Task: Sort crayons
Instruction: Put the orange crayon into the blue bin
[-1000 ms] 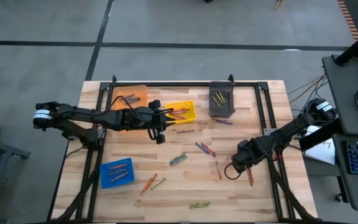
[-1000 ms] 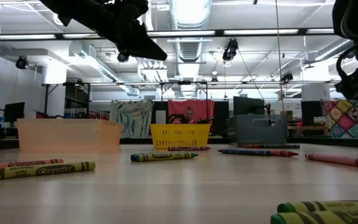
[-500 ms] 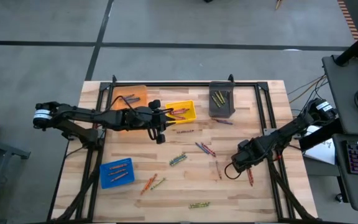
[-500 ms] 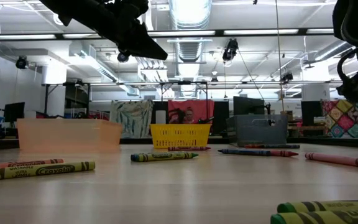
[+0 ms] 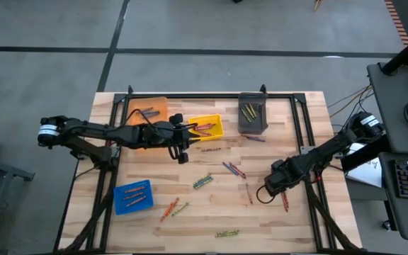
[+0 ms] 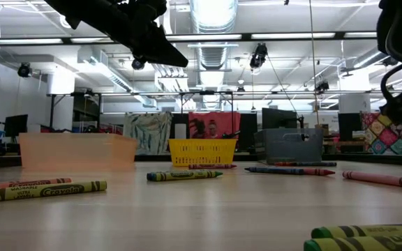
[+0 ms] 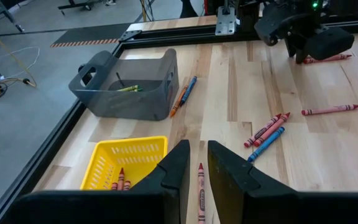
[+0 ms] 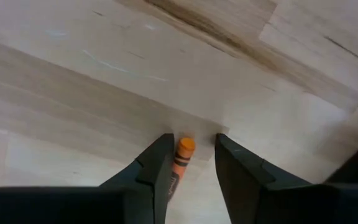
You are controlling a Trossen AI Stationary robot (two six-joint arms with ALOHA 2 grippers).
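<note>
Nearest the bench's [image 5: 296,219] front edge lay a pair of olive-yellow crayons [image 5: 227,233], with an orange and a green crayon [image 5: 174,208] a little farther in and a blue bin [image 5: 132,196] holding crayons toward the front left corner. Toward the right edge, the right tool [image 8: 190,163] was low over the wood, its fingers [image 8: 156,168] slightly apart on either side of an orange crayon [image 8: 180,157]; the tip showed between them, but whether they touched it could not be told. A red crayon [image 5: 285,201] lay on the bench just beside that tool. Around the middle lay a few green crayons [image 5: 202,181], a cluster of red and blue crayons [image 5: 234,169], and a single red one [image 5: 248,192]. Farther back, the left tool [image 7: 194,171] hung over the bench beside the yellow bin [image 5: 207,127], its fingers narrow with a small gap and nothing gripped; a red crayon [image 7: 200,193] lay on the wood below that gap. The yellow bin held red crayons. Along the back edge stood the orange bin [image 5: 147,109] toward the left and the grey bin [image 5: 253,113] with olive-yellow crayons toward the right, an orange and a blue crayon [image 7: 184,95] lying just beside it.
</note>
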